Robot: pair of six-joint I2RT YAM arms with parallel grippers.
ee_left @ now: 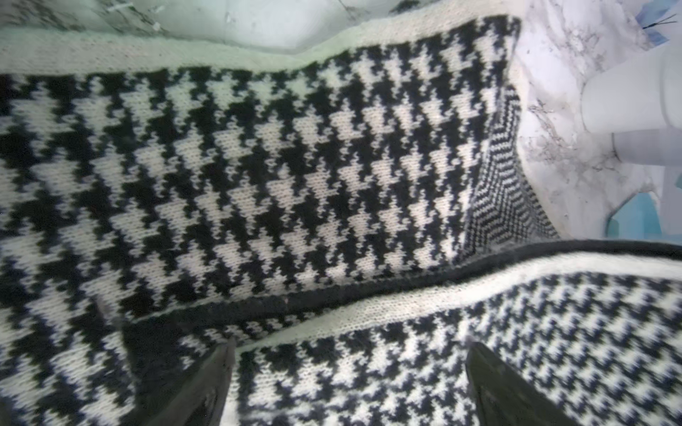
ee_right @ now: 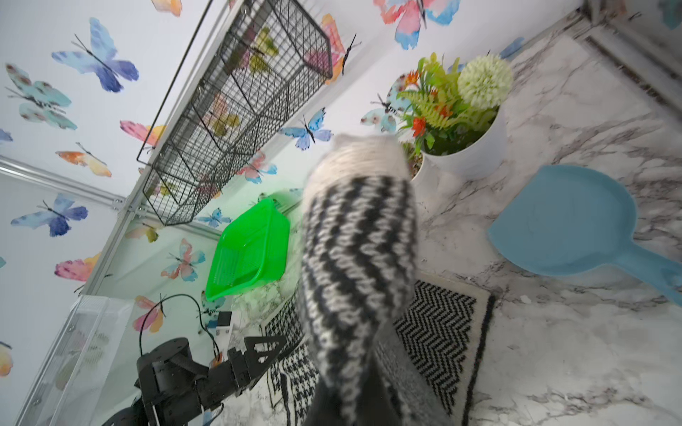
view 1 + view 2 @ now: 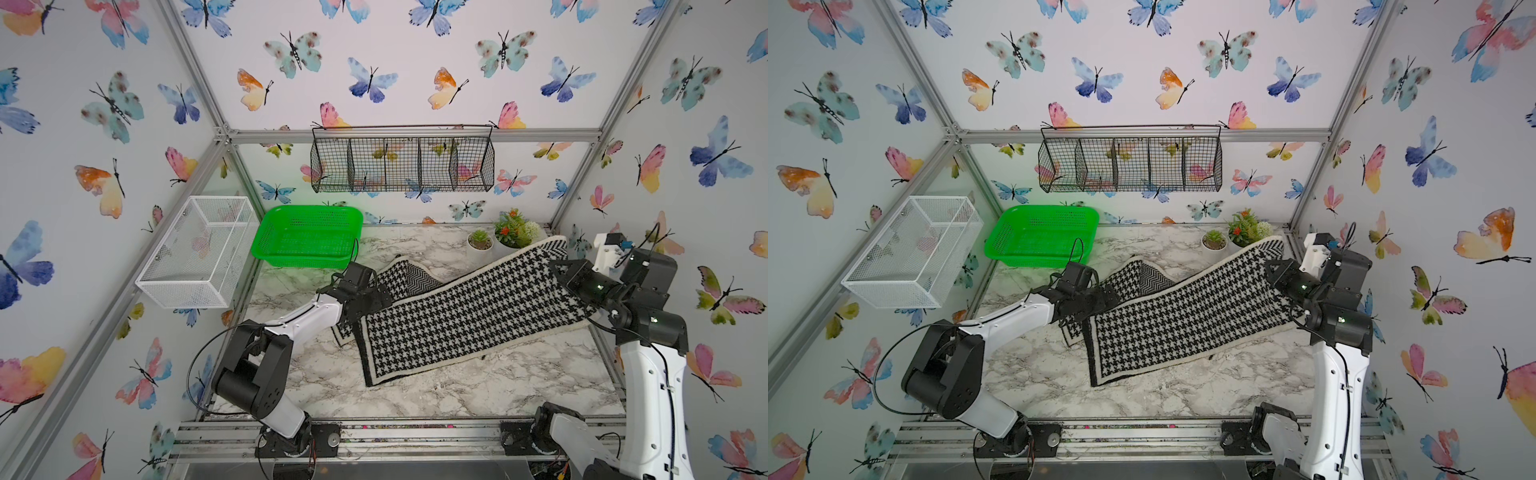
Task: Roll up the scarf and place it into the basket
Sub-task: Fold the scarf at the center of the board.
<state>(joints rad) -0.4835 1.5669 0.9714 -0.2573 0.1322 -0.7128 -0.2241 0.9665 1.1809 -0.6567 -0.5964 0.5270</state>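
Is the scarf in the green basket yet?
No, the basket holds nothing in a top view, and the scarf stretches unrolled across the table.

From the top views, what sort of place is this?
Probably a staged robot test cell, not a real home: aluminium extrusion frame, butterfly-print wall panels and a marble-look tabletop.

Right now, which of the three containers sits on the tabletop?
The green plastic basket; the white mesh box and black wire rack hang on the walls.
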